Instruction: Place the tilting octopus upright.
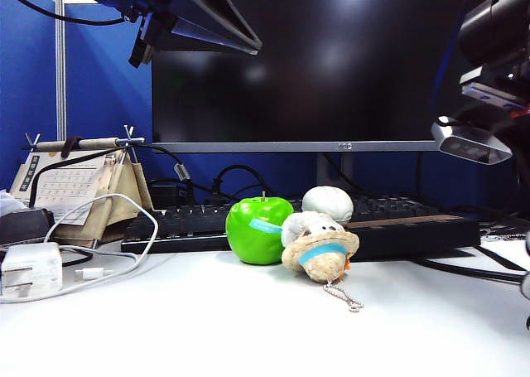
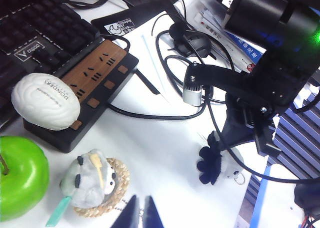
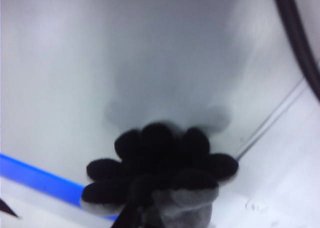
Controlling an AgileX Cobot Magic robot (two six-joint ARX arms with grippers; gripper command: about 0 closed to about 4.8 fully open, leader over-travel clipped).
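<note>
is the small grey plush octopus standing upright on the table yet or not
Not yet: the small grey plush octopus hangs in the shut right gripper, dark legs spread above the white table.

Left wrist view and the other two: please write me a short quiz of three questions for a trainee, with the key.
1. True or false: the right gripper is shut on the octopus.
2. What lies on the power strip? A green apple; B white brain-shaped ball; C hat plush.
3. Where is the left gripper?
Key: 1 true. 2 B. 3 Raised high above the table, upper left in the exterior view, shut and empty.
</note>
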